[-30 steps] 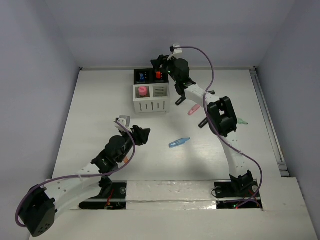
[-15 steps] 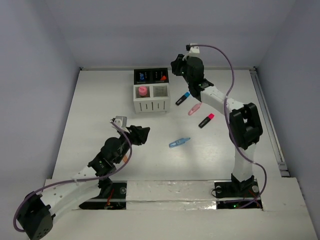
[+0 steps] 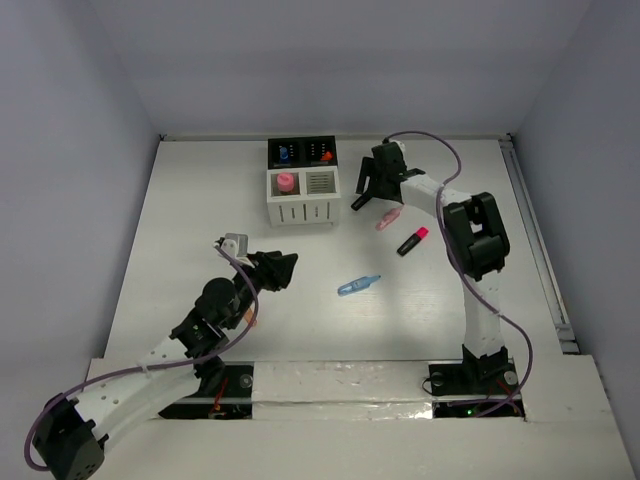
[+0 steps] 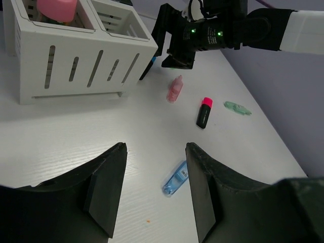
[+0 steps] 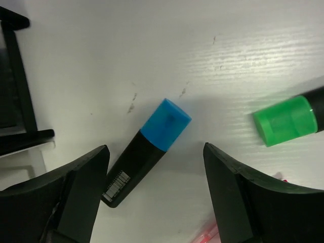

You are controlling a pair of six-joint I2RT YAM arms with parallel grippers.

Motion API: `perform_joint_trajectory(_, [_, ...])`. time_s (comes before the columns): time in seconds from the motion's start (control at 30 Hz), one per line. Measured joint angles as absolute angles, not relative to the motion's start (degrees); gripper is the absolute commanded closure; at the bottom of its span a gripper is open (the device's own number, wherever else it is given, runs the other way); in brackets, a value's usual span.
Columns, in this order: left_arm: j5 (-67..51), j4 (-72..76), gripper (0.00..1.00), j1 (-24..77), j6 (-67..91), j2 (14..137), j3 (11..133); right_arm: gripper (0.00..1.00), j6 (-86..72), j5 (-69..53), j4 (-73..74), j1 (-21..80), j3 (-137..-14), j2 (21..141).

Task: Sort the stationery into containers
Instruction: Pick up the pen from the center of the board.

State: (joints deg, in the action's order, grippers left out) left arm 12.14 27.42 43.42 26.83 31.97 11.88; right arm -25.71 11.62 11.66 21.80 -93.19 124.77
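Observation:
The containers (image 3: pixel 300 212) stand at the back centre: two white slotted cups in front, two black behind. The left white cup holds a pink-capped item (image 3: pixel 286 183). My right gripper (image 5: pixel 155 148) is open, low over a blue-capped black highlighter (image 5: pixel 147 152) lying just right of the cups (image 3: pixel 357 203). A green-capped highlighter (image 5: pixel 286 120) lies beside it. My left gripper (image 4: pixel 156 147) is open and empty, above the table short of a pastel blue pen (image 4: pixel 176 178), which also shows in the top view (image 3: pixel 358 284).
A pastel pink pen (image 3: pixel 388 219) and a pink-capped highlighter (image 3: pixel 413 241) lie right of the cups. A pastel green pen (image 4: pixel 237 108) lies farther right. The black cups hold a blue item (image 3: pixel 285 153) and an orange one (image 3: pixel 325 155).
My right gripper has come away from above the black cups and dropped to the table right of them, over the blue-capped highlighter. My left arm has shifted only slightly.

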Motion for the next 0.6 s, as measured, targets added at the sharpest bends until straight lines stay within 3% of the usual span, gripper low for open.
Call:
perform_joint_trajectory(0.2, [11.70, 27.09, 0.53, 43.42, 26.85, 32.10, 11.88, 0.30, -27.24, 11.57, 15.07, 21.80, -97.03, 127.83])
perform_joint_trajectory(0.27, [11.57, 27.09, 0.53, 43.42, 26.85, 32.08, 11.88, 0.39, -27.49, 11.42, 15.07, 21.80, -97.49, 128.33])
perform_joint_trajectory(0.47, [11.55, 26.94, 0.53, 43.42, 26.85, 32.08, 11.88, 0.43, -27.86, 10.02, 17.04, 21.80, -101.67, 130.87])
perform_joint_trajectory(0.6, [11.57, 26.65, 0.53, 43.42, 26.85, 31.99, 11.88, 0.52, -27.66, 9.52, 17.30, 21.80, -102.37, 131.35])
